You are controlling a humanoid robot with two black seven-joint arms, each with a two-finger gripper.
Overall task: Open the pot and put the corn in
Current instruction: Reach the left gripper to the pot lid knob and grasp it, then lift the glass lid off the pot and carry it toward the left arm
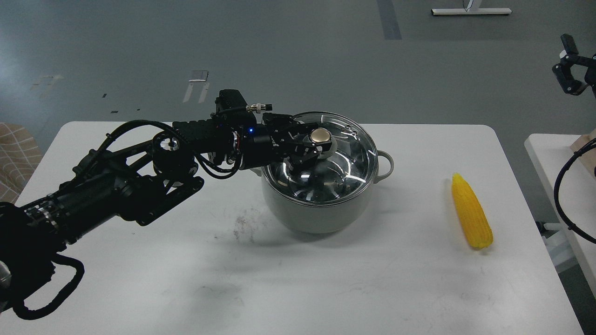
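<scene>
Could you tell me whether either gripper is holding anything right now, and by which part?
The left gripper is closed on the glass lid by its gold knob, the lid on the pot. The right gripper holds nothing.
</scene>
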